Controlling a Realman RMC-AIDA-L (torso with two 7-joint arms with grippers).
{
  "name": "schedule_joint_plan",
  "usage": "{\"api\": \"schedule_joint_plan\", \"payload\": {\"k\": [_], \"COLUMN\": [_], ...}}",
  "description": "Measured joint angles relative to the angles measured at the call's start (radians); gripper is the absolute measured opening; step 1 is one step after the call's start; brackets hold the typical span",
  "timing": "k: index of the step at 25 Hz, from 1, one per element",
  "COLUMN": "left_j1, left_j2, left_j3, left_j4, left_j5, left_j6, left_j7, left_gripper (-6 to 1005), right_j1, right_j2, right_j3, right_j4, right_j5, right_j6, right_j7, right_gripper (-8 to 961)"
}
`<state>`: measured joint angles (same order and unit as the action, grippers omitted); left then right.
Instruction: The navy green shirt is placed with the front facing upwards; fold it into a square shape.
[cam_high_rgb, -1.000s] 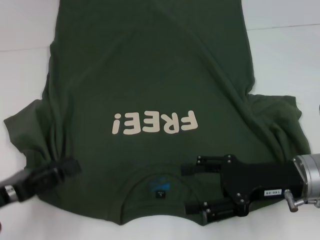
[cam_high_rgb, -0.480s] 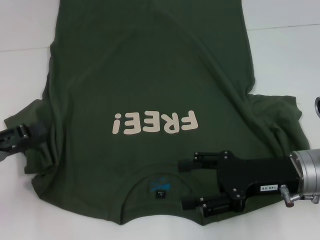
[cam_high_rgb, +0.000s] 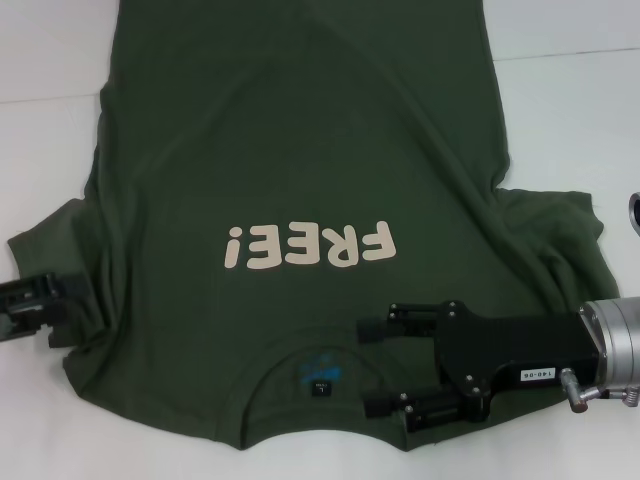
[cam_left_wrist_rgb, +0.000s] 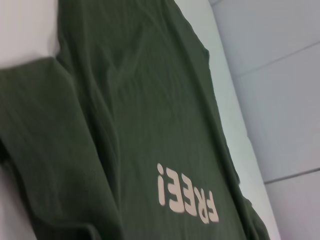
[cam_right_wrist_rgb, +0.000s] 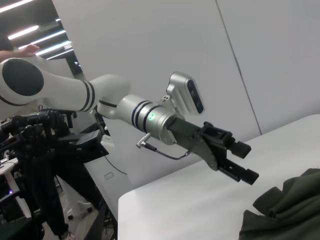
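Black jaws of the right gripper (cam_high_rgb: 378, 368) are standing apart, hovering over the shoulder beside the collar; the left gripper (cam_right_wrist_rgb: 241, 160), jaws also apart, is sitting at the left sleeve edge. The navy green shirt (cam_high_rgb: 300, 150) is lying flat on the white desk (cam_high_rgb: 45, 50), collar toward the near edge, long axis running near-to-far. Judged step: gripping for the first fold; next, both jaws must close on cloth.

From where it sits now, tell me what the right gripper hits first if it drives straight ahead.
The right gripper, open, points toward the robot's left above the navy green shirt. Straight on, it would probably pass over the collar; whether it touches fabric depends on a height I cannot judge.
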<state>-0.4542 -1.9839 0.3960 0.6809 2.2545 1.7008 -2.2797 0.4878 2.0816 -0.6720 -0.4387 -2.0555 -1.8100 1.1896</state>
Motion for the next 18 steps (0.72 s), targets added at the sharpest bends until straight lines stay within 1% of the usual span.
{"api": "schedule_joint_plan", "payload": {"k": [4,10,18], "left_j1": [-0.008,-0.025,-0.027], "left_j2": [0.002,0.009,0.01], "left_j3": [0.011,0.009,0.004], "left_j4": [0.027,0.048,0.05], "left_j5": [0.005,0.084,0.09], "left_j6": [-0.018,-0.035,-0.051], "left_j7": [-0.029,-0.059,-0.063], "left_gripper": [780,779,779], "right_j1": [0.0,0.0,0.0], "right_j2": [0.0,-0.001,0.0], "right_j3": [0.0,0.0,0.002], "right_j4": [0.0,0.0,0.0], "right_j5": [0.0,0.0,0.0], "right_j6": [0.0,0.003,0.014], "right_j7": [0.0,0.001,0.001], "right_gripper": [880,880,880]}}
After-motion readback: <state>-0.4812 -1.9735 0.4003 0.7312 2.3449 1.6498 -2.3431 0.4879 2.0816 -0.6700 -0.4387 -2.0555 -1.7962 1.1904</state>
